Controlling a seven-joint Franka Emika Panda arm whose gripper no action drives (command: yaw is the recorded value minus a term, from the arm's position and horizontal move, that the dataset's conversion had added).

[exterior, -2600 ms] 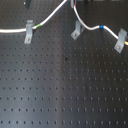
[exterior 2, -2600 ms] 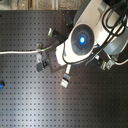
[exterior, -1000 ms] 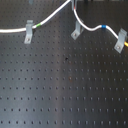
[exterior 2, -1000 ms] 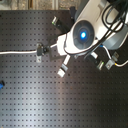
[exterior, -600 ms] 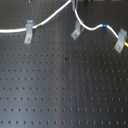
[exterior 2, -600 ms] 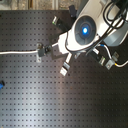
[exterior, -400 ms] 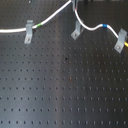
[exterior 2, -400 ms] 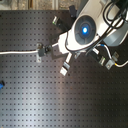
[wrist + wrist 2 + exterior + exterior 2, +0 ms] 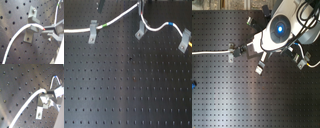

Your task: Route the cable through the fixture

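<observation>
The white cable (image 9: 119,19) comes in from the first exterior view's left, passes the left clip (image 9: 93,34) with its green band (image 9: 102,26) just beyond, and rises to my gripper (image 9: 140,11) at the top edge. From there it drops past the middle clip, the fixture (image 9: 140,31), and runs by its blue band (image 9: 170,25) to the right clip (image 9: 184,41) and the yellow band (image 9: 190,46). In the first wrist view the gripper (image 9: 45,30) is shut on the cable (image 9: 22,31), which crosses the top of the fixture (image 9: 29,36). Whether it sits in the fork is unclear.
The black perforated board (image 9: 129,90) fills both exterior views. In the second exterior view the arm's white body (image 9: 279,30) covers the fixture and gripper; the left clip (image 9: 232,52) and right clip (image 9: 299,60) show beside it. A small blue object (image 9: 194,84) lies at the second exterior view's left edge.
In the second exterior view the arm has drifted slightly up and to the right. The cable's path in the first exterior view looks almost unchanged.
</observation>
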